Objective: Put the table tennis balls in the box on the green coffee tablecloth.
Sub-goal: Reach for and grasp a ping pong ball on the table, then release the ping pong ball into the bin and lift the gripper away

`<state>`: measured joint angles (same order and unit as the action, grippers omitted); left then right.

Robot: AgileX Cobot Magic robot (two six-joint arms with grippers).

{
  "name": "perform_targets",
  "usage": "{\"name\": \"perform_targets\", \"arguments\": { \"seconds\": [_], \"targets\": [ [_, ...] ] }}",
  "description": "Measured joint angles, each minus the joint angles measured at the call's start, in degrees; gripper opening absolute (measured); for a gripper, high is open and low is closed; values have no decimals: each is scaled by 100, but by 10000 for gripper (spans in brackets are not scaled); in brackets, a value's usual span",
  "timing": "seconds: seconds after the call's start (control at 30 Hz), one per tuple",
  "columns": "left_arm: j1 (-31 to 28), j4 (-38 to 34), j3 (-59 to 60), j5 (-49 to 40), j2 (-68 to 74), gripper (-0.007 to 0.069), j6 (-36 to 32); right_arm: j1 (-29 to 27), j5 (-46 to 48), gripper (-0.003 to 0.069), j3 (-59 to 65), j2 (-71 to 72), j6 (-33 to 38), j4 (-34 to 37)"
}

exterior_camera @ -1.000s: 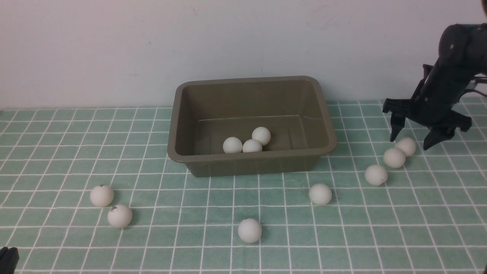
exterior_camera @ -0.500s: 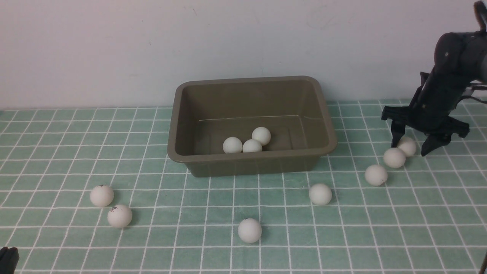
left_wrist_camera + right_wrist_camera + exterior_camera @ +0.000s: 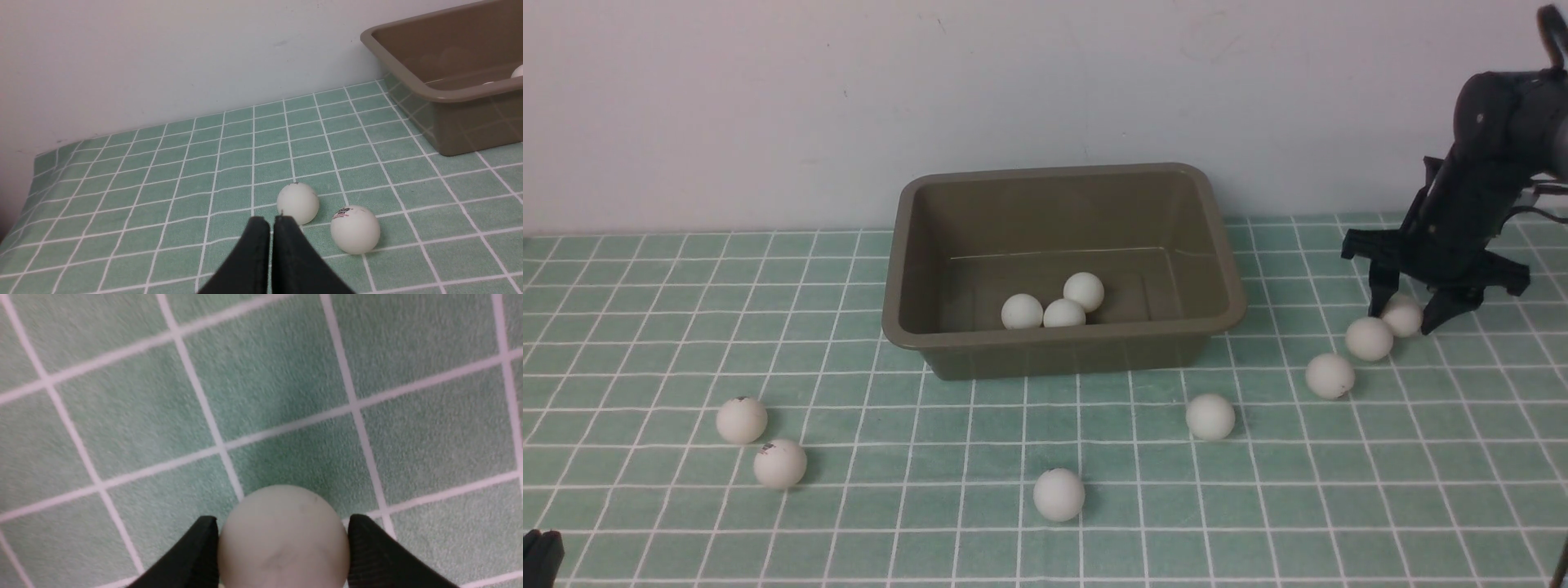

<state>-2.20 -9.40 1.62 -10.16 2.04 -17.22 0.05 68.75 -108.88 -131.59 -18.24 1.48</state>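
Note:
The olive-brown box [image 3: 892, 269] stands at the back middle of the green coffee tablecloth [image 3: 947, 425] and holds three table tennis balls [image 3: 1064, 314]. Several more lie on the cloth: two at front left [image 3: 741, 419], one at front centre [image 3: 1058, 494], one right of it [image 3: 1210, 416], and a row at the right [image 3: 1330, 376]. My right gripper [image 3: 1402, 321] points down over the far end of that row, its fingers touching both sides of a ball [image 3: 284, 539] resting on the cloth. My left gripper [image 3: 270, 220] is shut and empty, just short of two balls [image 3: 298, 202].
A pale wall runs right behind the box [image 3: 449, 94] and the cloth's far edge. A second ball [image 3: 1369, 338] sits almost against the one between the right fingers. The cloth's left edge shows in the left wrist view.
My right gripper has come down and slightly left over the end ball, and its fingers have closed in from wide open until they meet the ball. The left arm and the other balls are unmoved.

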Motion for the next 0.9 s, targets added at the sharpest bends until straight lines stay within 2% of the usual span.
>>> {"name": "perform_targets", "arguments": {
  "seconds": [0.27,0.37,0.5,0.6,0.7,0.9],
  "targets": [
    [0,0,0,0,0,-4,0,0,145,365,-745,0,357,335],
    [0,0,0,0,0,-4,0,11,164,365,-1030,0,573,709],
    [0,0,0,0,0,-4,0,216,182,365,-1403,0,1251,1710],
    [0,0,0,0,0,-4,0,577,200,365,-1571,0,1764,2474],
    [0,0,0,0,0,-4,0,959,205,365,-1590,0,2156,2859],
    [0,0,0,0,0,-4,0,1687,127,365,-1590,0,2520,2765]
  ]
}}
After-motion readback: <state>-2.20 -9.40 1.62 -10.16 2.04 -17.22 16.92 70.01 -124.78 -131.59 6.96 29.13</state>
